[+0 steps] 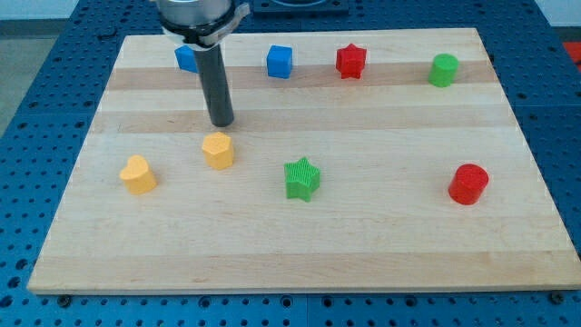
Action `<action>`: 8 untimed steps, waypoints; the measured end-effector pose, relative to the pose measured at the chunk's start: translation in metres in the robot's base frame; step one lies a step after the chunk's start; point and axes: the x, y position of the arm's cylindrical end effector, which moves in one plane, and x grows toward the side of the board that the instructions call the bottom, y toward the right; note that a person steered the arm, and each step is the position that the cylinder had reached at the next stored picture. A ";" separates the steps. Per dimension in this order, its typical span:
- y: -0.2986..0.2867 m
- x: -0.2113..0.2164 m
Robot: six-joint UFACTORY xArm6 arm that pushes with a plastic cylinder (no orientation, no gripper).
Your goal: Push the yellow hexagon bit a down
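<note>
Camera view shows my tip [221,122] upper left of centre, bare rod with no jaws, just above the yellow hexagon [218,150], not touching.

Straight dark grey rod, round in section, smooth and faintly glossy, with a pale highlight down one side. Flat-cut tip [221,123]. Above, at upper left of the frame, a wider silver-grey collar with a black underside.

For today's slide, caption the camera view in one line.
My tip poised just above the yellow hexagon, ready to push it down the wooden board.
</note>
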 end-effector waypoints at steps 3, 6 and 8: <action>-0.016 0.041; 0.005 0.021; 0.014 0.034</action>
